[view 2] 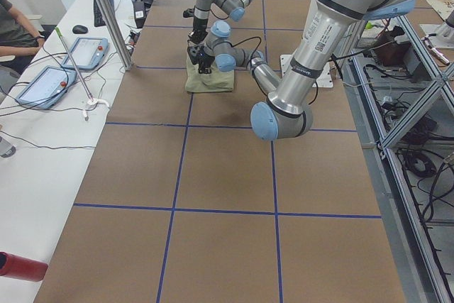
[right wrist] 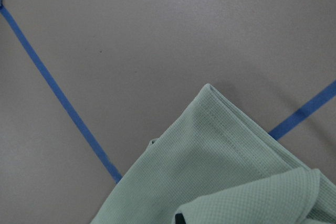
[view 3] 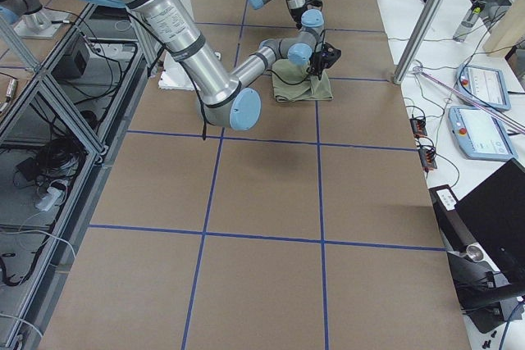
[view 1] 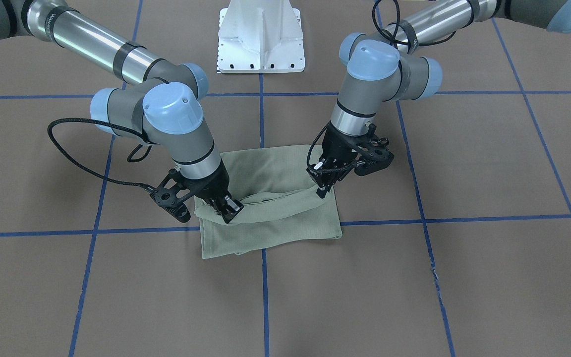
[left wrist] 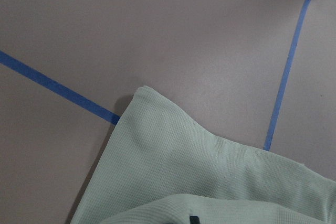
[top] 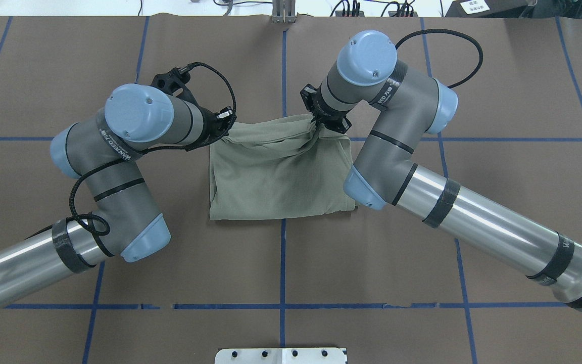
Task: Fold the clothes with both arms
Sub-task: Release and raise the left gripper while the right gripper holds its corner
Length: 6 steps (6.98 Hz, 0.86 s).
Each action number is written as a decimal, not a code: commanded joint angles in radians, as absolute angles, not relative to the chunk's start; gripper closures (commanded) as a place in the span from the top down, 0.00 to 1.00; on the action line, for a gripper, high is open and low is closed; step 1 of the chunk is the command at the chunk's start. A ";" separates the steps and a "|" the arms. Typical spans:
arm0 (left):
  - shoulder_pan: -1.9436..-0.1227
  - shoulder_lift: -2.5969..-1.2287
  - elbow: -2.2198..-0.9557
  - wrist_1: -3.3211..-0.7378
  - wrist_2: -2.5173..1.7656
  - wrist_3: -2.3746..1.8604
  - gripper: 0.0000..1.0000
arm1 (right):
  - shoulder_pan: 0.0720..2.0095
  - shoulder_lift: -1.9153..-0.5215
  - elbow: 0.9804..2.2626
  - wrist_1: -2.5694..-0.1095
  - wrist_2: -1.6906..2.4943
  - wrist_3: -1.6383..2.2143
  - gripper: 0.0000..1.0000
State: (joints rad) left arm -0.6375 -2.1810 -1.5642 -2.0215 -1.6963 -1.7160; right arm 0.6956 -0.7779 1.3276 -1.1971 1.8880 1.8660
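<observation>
The pale sage-green shirt [view 1: 270, 223] [top: 276, 177] lies folded into a rough square at the table's middle. Its edge farthest from the robot's base is lifted into a drooping band between the two grippers. My left gripper [view 1: 323, 190] [top: 224, 127] is shut on one end of that band. The right gripper [view 1: 229, 210] [top: 320, 125] pinches the other end. In both wrist views a flat corner of the shirt [left wrist: 173, 156] [right wrist: 226, 145] rests on the brown table below the raised fabric. The shirt's collar and label are hidden.
The white pedestal base [view 1: 260, 37] stands behind the shirt on the robot's side. Blue tape lines [view 1: 263, 292] grid the brown table. Along the operators' side run metal posts [view 2: 106, 12], teach pendants [view 2: 85, 53] and cables.
</observation>
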 commanded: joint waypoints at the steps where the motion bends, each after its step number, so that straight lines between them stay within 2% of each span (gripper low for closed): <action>1: -0.676 -2.206 -1.417 -2.124 -1.692 -1.663 0.99 | 0.696 -0.765 1.249 -1.081 1.882 1.861 1.00; 6: -0.816 -2.195 -1.388 -2.131 -1.831 -1.518 1.00 | 0.730 -0.759 1.233 -1.080 1.888 1.794 1.00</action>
